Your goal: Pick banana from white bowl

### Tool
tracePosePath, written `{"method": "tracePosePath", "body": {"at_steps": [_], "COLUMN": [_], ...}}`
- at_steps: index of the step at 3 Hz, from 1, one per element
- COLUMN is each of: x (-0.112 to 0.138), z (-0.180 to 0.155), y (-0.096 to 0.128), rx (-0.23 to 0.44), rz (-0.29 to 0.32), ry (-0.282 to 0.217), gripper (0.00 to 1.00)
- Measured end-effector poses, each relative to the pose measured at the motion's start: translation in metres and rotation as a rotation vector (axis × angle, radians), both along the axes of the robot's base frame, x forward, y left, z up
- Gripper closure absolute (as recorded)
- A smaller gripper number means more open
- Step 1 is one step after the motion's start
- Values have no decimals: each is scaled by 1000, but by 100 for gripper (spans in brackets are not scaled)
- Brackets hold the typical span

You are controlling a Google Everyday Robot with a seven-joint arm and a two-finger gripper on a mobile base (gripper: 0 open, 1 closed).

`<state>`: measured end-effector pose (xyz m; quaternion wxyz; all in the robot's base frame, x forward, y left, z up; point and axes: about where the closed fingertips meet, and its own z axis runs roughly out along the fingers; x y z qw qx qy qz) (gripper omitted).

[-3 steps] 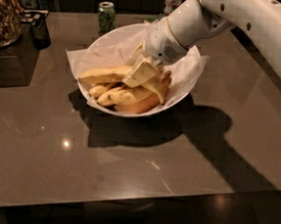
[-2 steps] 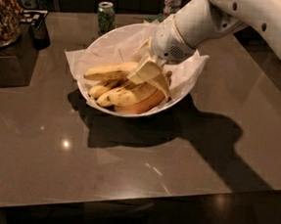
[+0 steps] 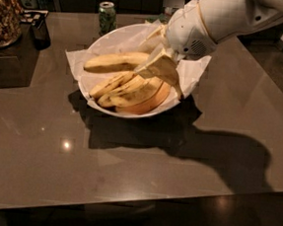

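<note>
The end effector [image 3: 158, 68] hangs over the right half of the bowl [image 3: 87, 83], clamped around the middle of the banana [image 3: 114, 62], which sticks out to its left above the other bananas [image 3: 126, 91]. A can [image 3: 107, 17] stands beyond it, to the left, on the desk [image 3: 54, 152].

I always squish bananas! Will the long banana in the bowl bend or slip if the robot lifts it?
Probably stiff: the banana looks whole and firm. The gripper is near the banana's middle, over the bowl, so either free end might tip down. Its yellow peel looks ripe, so squeezing may bruise it.
</note>
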<state>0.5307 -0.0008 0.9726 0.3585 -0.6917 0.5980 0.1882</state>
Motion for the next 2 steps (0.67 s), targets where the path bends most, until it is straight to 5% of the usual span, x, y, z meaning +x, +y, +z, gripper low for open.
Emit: {"method": "tracePosePath", "body": {"at_steps": [2], "x": [-65], "z": [32], "y": [-37], "rx": [39], "rz": [-58], "ry": [-38], "gripper": [100]}}
